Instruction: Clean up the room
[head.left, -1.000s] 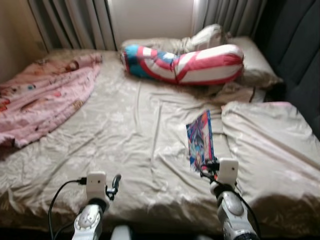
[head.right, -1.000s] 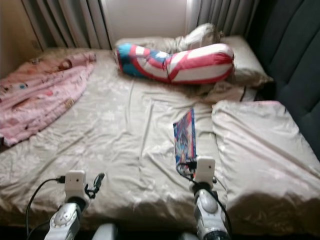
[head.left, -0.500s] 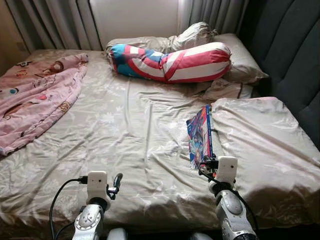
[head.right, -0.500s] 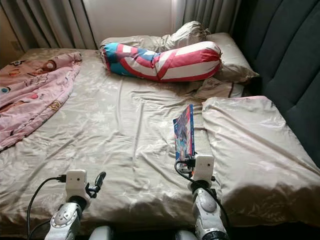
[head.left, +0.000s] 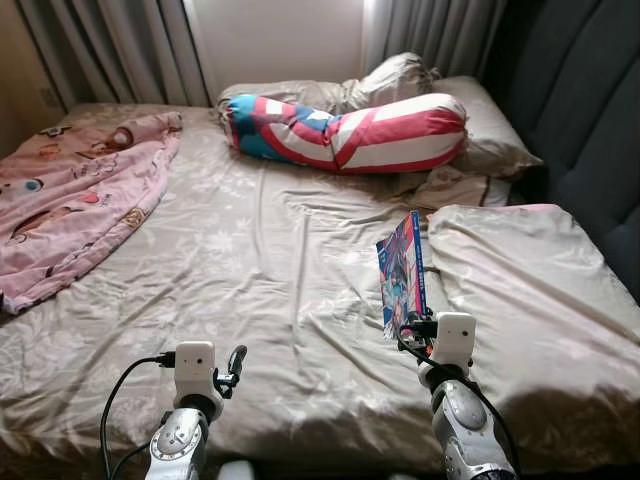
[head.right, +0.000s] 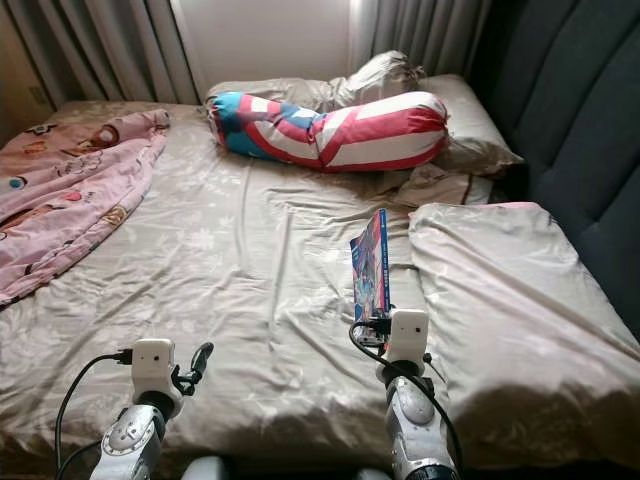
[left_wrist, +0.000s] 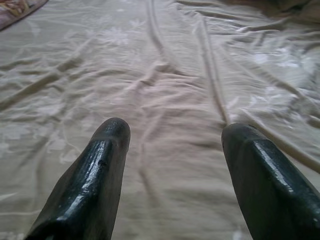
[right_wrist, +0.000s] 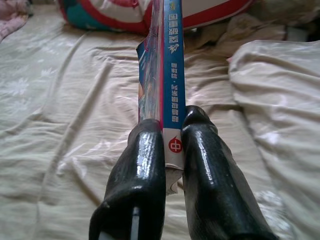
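Right wrist view: right end effector (right_wrist: 172, 150) is pinching the thin, light book (right_wrist: 162, 75) by its spine, above the bed's (head.left: 250, 270) near edge. Left end effector (left_wrist: 172, 150) is hanging released.

- Sharper now, the blur of a second ago gone.
- Whole scene shifted slightly with the camera, bed (head.left: 250, 260) and striped bolster (head.left: 350, 130) sitting a little differently in frame.
- Relative to right gripper (right_wrist: 172, 145), book (right_wrist: 167, 75) unmoved, clamped upright as before.
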